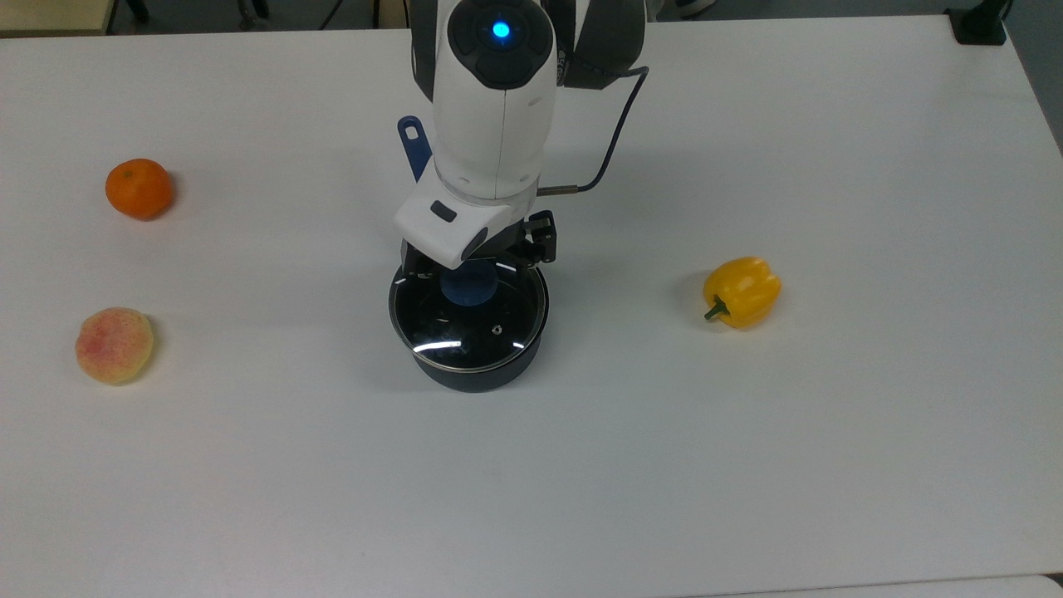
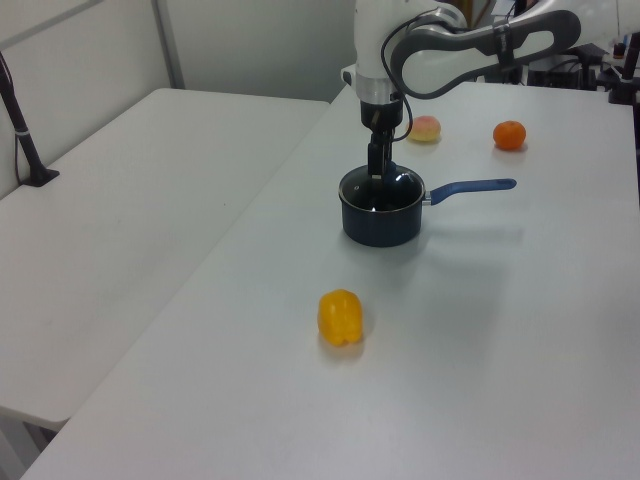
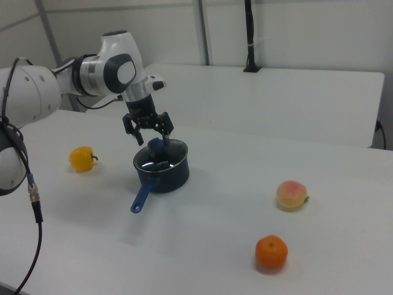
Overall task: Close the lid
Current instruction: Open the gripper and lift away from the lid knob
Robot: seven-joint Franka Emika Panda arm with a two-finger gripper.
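Right view: lid below spread fingers.

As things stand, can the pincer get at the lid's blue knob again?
Probably yes. The open pincer hangs just above the blue knob of the lid, which sits on the saucepan. Nothing lies between them, and the pepper sits well aside.

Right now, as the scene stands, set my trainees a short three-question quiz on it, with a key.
1. True or false: the lid sits on the saucepan.
2. The pincer is: A open above the blue knob; B shut on the handle; C resting on the table.
3. How many fruits lie at the top view's left?

Key: 1 true. 2 A. 3 two: the orange and the peach.
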